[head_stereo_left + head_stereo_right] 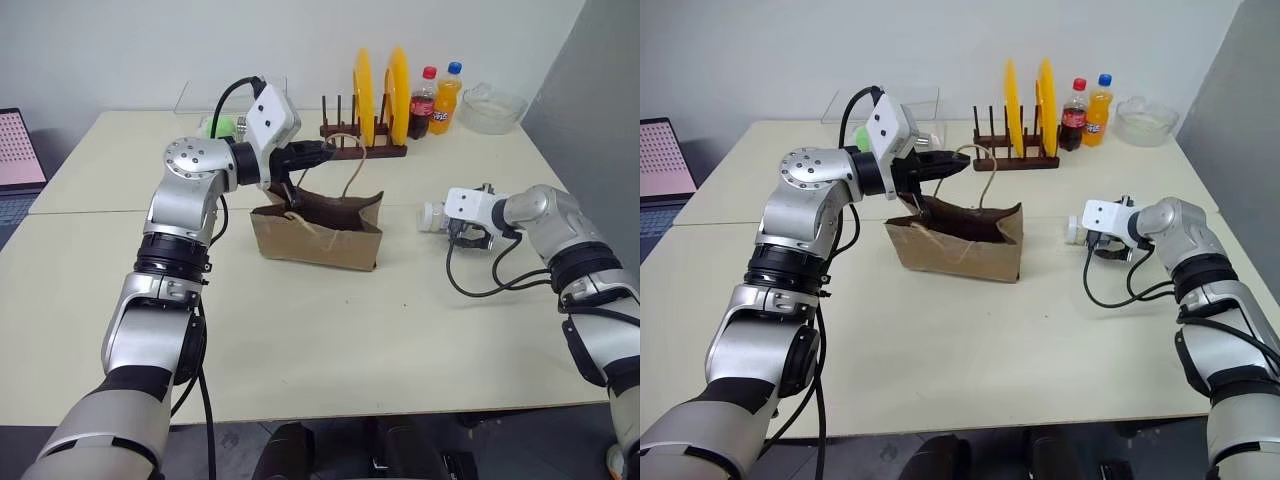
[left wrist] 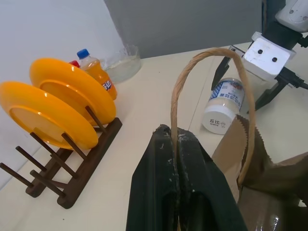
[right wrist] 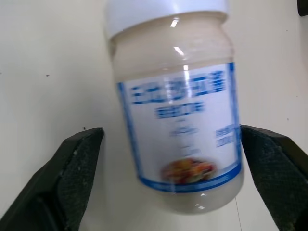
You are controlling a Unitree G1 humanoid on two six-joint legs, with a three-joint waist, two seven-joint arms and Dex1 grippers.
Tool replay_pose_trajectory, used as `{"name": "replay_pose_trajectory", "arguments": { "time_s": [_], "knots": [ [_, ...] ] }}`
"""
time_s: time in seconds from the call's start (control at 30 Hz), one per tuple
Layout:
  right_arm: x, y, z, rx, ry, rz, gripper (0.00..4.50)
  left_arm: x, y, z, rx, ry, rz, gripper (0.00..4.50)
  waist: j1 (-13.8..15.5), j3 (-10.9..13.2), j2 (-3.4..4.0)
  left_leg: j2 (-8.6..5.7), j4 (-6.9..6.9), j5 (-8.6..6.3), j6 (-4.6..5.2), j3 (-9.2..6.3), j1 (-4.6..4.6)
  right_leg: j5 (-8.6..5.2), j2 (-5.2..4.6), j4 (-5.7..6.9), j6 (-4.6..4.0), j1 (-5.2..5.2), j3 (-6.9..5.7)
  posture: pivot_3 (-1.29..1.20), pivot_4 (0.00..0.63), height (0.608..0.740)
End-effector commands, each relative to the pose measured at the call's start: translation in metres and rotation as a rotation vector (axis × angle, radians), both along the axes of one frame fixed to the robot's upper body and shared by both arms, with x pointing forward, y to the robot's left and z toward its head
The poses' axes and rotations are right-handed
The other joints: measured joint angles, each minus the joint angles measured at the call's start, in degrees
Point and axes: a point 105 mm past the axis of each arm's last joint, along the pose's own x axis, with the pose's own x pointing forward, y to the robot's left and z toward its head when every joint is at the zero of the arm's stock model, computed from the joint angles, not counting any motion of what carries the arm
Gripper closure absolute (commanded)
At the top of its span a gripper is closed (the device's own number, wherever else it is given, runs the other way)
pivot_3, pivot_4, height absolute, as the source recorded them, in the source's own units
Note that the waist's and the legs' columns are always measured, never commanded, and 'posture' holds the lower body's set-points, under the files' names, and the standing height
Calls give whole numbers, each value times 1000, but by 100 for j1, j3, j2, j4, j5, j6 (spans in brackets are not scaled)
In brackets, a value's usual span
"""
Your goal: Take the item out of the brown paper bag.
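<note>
The brown paper bag [image 1: 318,238] stands open at the table's middle. One of its loop handles [image 2: 178,96] is pinched in my left gripper [image 2: 171,137], which is shut on it and holds it up above the bag's mouth. The item [image 3: 178,120], a whitish jar with a white cap and a blue-edged label, lies on its side on the table to the right of the bag [image 1: 432,216]. My right gripper [image 3: 171,131] is open around the jar, and there is a gap between the jar and the left finger only.
A wooden rack with two yellow plates [image 1: 378,95] stands behind the bag. A cola bottle [image 1: 422,105], an orange soda bottle [image 1: 446,100] and a glass bowl [image 1: 492,108] are at the back right. A green ball [image 1: 220,127] sits behind my left arm.
</note>
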Motion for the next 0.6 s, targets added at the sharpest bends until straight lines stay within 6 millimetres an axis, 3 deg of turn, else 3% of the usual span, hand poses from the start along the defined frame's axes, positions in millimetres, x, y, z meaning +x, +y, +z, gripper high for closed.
{"name": "replay_pose_trajectory", "arguments": {
  "time_s": [0.03, 0.13, 0.23, 0.37, 0.53, 0.6],
  "knots": [
    [2, 2, 24, 18, -64, 26, 17, -3, 1, 15, -30, -48, -5, 4500, 0, 0, 0, 0, 0, 0, 0, 1, 0, 0, 0, 0, 0, 0, 1, 0, 150, 740],
    [-3, -1, 45, 28, -115, 54, 17, -3, 1, 15, -26, -51, -4, 4500, 4, 0, 0, 0, 0, 0, 0, 0, 0, 0, 0, 0, 0, 0, 1, 0, 150, 740],
    [-21, -3, 74, 99, -155, 80, 17, -1, 2, 17, -28, -60, 6, 4500, 22, 0, 0, 0, 0, -1, 1, -2, -3, 0, 0, -2, 0, 0, -2, 0, 150, 740],
    [-68, 0, 105, 310, -209, 122, 17, 3, 2, 23, -46, -60, 22, 4500, 57, 0, 0, 0, 0, -11, 19, -12, -9, -1, -1, -8, 1, 2, -12, 0, 150, 740],
    [-116, 27, 105, 553, -259, 207, 17, 6, 4, 23, -26, -58, 27, 4500, 52, 0, -3, 0, 10, -12, 20, -11, 5, -1, -1, -3, 4, 15, -10, 0, 150, 740],
    [-141, 58, 92, 757, -261, 234, 4, 7, 10, 27, -19, -55, 41, 4304, 42, -1, -5, 2, 7, -12, 20, -26, 9, -13, 1, -4, 24, 26, -20, 0, 150, 740]
  ]
}}
